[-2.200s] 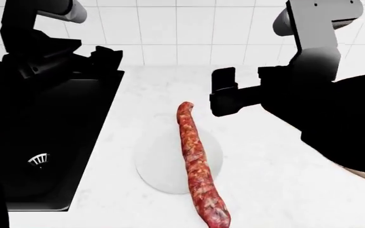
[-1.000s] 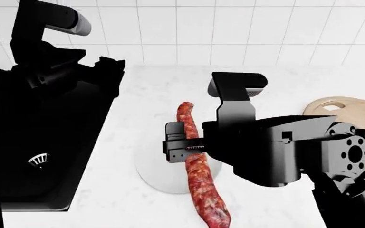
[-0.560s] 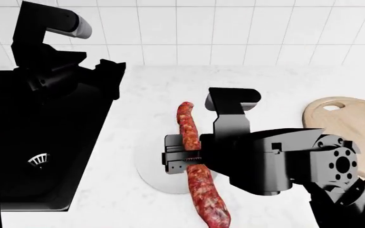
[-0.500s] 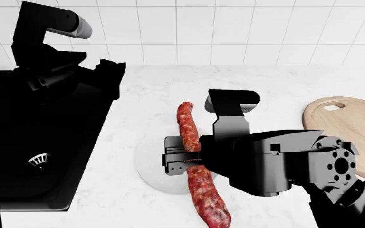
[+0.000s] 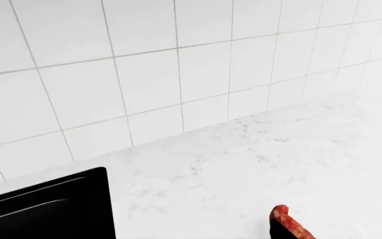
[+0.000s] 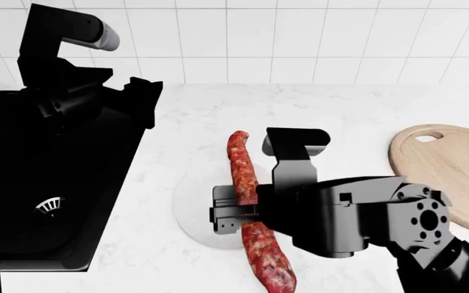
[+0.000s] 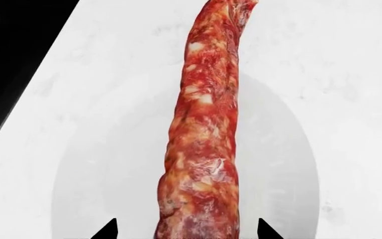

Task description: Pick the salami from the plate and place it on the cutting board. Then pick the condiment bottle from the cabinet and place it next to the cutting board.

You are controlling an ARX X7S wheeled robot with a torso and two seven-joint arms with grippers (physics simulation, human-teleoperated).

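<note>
A: The setting is a white marbled counter point(image 6: 341, 116) backed by white wall tiles point(image 6: 251, 36), with a black sink point(image 6: 55, 195) let into it. Taking the plate as the landmark, what sits closest to the robot?

B: The near end of the salami point(image 6: 249, 207), which overhangs the plate point(image 6: 193, 207) toward the robot. The sausage lies lengthwise across the plate, both ends past its rim.

A: And the right gripper point(image 6: 243, 213)?

B: It sits right over the plate, straddling the salami's middle. In the right wrist view the two fingertips point(image 7: 108, 230) stand on either side of the sausage with a little gap showing, so the jaws look open around it and not yet clamped. Nothing is held.

A: Farther out?

B: The cutting board point(image 6: 446, 171) lies well to the right of the plate, bare. The left gripper point(image 6: 141, 97) hangs beyond the plate over the sink's far corner; whether it is open cannot be told. The condiment bottle is not in view.

A: What might go wrong?

B: The salami is long and gripped at one spot; if that spot is off its balance point, it may tip or slide out during the lift. A dragging end could also shift the plate.
</note>
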